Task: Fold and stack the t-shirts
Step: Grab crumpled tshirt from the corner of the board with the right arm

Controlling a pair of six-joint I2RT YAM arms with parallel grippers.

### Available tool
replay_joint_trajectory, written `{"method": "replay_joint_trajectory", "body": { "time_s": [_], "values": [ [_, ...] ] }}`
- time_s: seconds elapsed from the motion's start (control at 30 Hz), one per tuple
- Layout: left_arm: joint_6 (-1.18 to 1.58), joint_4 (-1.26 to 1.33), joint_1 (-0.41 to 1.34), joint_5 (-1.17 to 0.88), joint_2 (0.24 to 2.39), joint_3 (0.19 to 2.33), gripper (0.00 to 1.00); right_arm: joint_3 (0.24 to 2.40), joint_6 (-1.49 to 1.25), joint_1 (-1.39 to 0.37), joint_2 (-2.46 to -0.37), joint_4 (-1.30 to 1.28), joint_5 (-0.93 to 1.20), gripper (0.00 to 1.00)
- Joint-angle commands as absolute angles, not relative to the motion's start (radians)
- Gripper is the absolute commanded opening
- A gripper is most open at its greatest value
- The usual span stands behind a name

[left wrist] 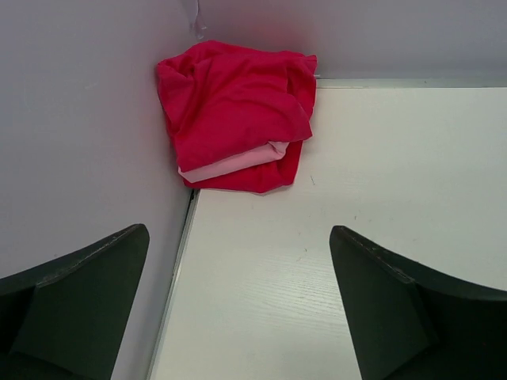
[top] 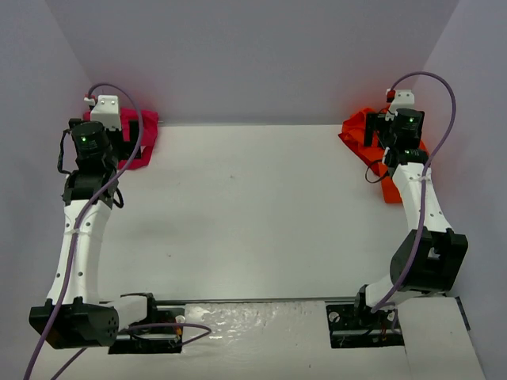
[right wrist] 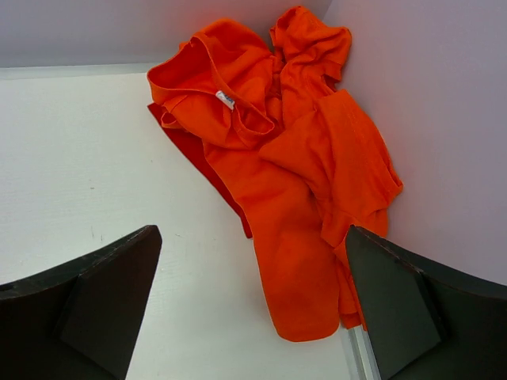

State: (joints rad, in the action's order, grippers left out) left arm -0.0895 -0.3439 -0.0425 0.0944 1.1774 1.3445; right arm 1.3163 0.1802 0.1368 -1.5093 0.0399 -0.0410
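At the far left corner of the table point(top: 253, 222), we see a magenta-red t-shirt point(left wrist: 238, 119) bunched into a loose heap. It is pressed against the left wall point(left wrist: 79, 119) and the back wall point(top: 253, 55). A pale pink strip of cloth shows along its near side, and its near edge rests on the tabletop just beside the seam where table and left wall meet. Our left gripper point(left wrist: 238, 237) hovers on the near side of this heap. Its 2 fingers are spread wide and hold nothing, with only white tabletop showing between them.

At the far right corner, an orange t-shirt point(right wrist: 293, 158) lies crumpled against the right wall point(right wrist: 444, 119). Its collar is turned up, and a small white label point(right wrist: 225, 99) shows inside it. One long fold trails toward the near edge, close along the right wall. A darker red-orange layer shows under the heap's left side, and we cannot tell whether it is a second shirt. Our right gripper point(right wrist: 252, 231) hangs over the near end of this heap. Its 2 fingers are wide apart and grip no cloth, and the trailing fold shows below the gap.

Between the 2 heaps, which sit well apart, a broad stretch of bare white tabletop runs from the far edge down to the near edge, where the 2 arm bases are bolted. Walls close the left, far and right edges.
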Motion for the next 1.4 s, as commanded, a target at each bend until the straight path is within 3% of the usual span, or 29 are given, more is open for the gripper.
{"method": "replay_joint_trajectory", "body": {
  "time_s": [0.0,0.13,0.43,0.77,0.87,0.97,1.1,1.23,1.37],
  "values": [
    [-0.074,-0.299,-0.052,0.087,1.174,1.389,0.97,1.379,0.163,0.141,-1.444,0.066,-0.057,1.00],
    [-0.077,-0.311,-0.052,0.043,1.175,1.376,0.97,1.411,0.163,0.146,-1.373,0.046,-0.021,1.00],
    [-0.076,-0.271,-0.051,0.096,1.191,1.335,0.97,1.446,0.208,0.161,-1.440,0.067,-0.471,1.00],
    [-0.104,-0.356,-0.055,0.361,1.243,1.447,0.97,1.419,0.224,0.199,-1.273,0.224,-0.276,1.00],
    [-0.143,-0.456,-0.054,0.364,1.306,1.524,0.97,1.448,0.219,0.199,-1.324,0.244,-0.397,1.00],
    [-0.118,-0.555,-0.053,0.373,1.356,1.570,0.97,1.489,0.210,0.199,-1.364,0.090,-0.396,1.00],
    [-0.122,-0.523,-0.052,0.262,1.304,1.487,0.93,1.476,0.154,0.244,-1.322,-0.038,-0.011,1.00],
    [-0.099,-0.418,-0.054,0.140,1.190,1.397,0.72,1.509,-0.005,0.251,-1.295,-0.052,0.272,1.00],
    [-0.076,-0.407,-0.052,0.116,1.139,1.392,0.84,1.569,-0.088,0.258,-1.311,-0.071,0.512,0.99]
  ]
}}
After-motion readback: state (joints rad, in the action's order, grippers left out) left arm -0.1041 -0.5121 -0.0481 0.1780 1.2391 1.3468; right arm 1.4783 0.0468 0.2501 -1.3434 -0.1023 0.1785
